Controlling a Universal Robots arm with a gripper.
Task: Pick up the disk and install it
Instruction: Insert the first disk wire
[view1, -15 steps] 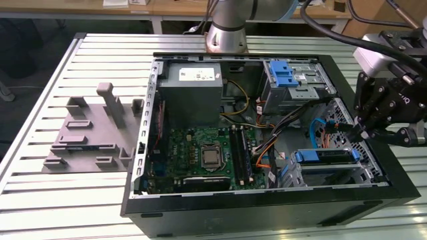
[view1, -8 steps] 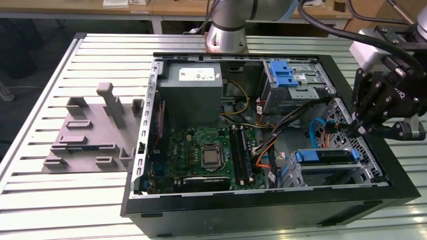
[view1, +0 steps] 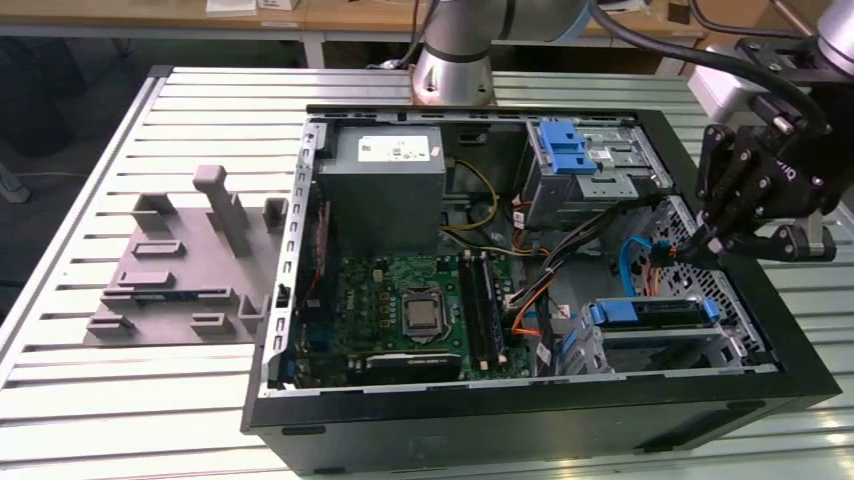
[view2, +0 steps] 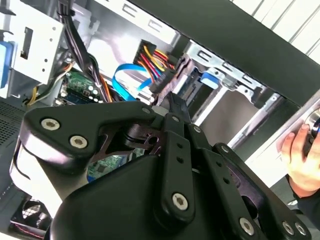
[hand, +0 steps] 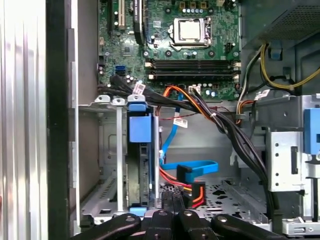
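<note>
A pale slatted metal surface (view1: 80, 400) carries a large black computer tower case (view1: 534, 420) that lies on its side with its panel off. The silver-jointed robot arm (view1: 454, 50) rises beyond its far edge. In the case's near corner, at the exterior view's right, is a silver sheet-metal drive cage (view1: 731, 352). The disk (view1: 647, 312), a flat silver hard drive in a blue plastic bracket, sits on edge in it. Its long axis runs across the exterior view from left to right. The black pincer (view1: 694, 245) hangs over the case's right wall, just on the far side of the cage, so the disk lies nearward and a little below it. In the first wrist view its fingers look clenched together with nothing between them. A flat blue ribbon cable (hand: 192, 167) and a red-and-orange wire bundle (hand: 195, 192) crowd the gap beside the disk (hand: 140, 130). Open room is therefore tight there and freer above the cage.
</note>
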